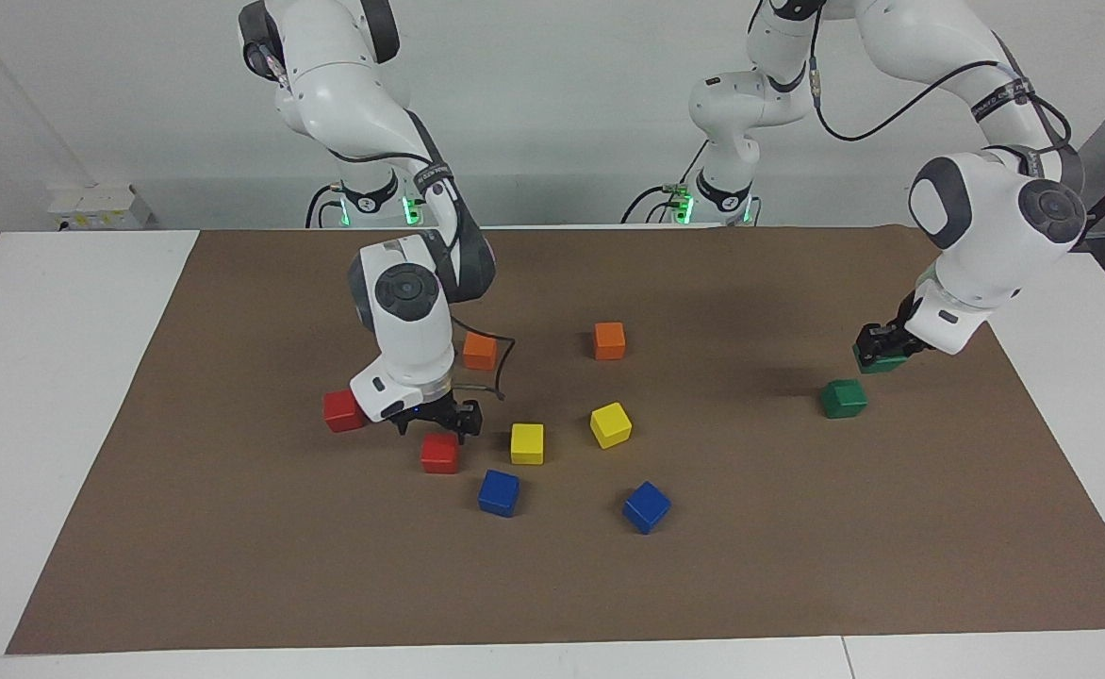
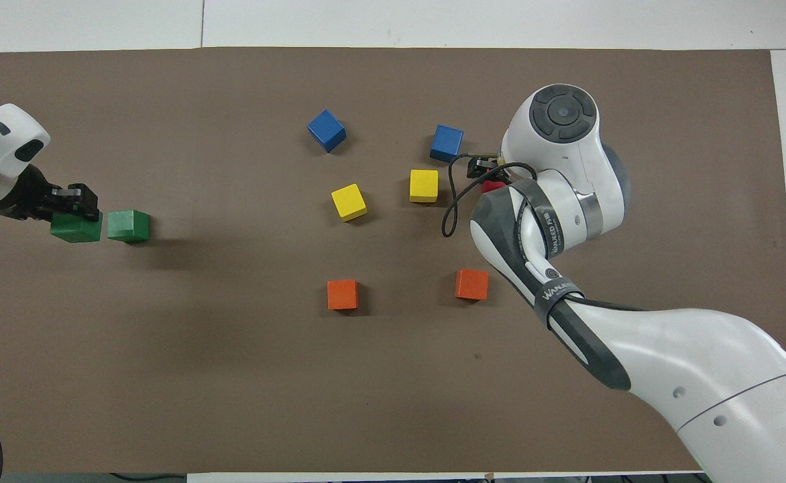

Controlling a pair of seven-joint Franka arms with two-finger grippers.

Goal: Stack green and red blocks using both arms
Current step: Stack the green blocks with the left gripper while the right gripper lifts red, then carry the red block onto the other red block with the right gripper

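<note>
I see one green block [image 1: 878, 358] clamped in my left gripper [image 1: 877, 351], raised off the mat and hanging just beside and above the other green block [image 1: 842, 398], which sits on the brown mat [image 1: 798, 566] toward the left arm's end of the table. In the overhead view the held block [image 2: 76, 227] appears right next to the resting one [image 2: 128, 225], not yet over it.

My right gripper [image 1: 437, 422] hangs low directly above a red block [image 1: 439, 453], fingers spread apart and pointing down, tips near its top; I can't tell whether they touch it. The second red block [image 1: 342, 411] lies on the mat just beside that gripper, toward the right arm's end.

Around the right gripper I see two yellow blocks [image 1: 527, 443], two blue blocks [image 1: 499, 492] and two orange blocks [image 1: 480, 351], all resting separately on the mat.
</note>
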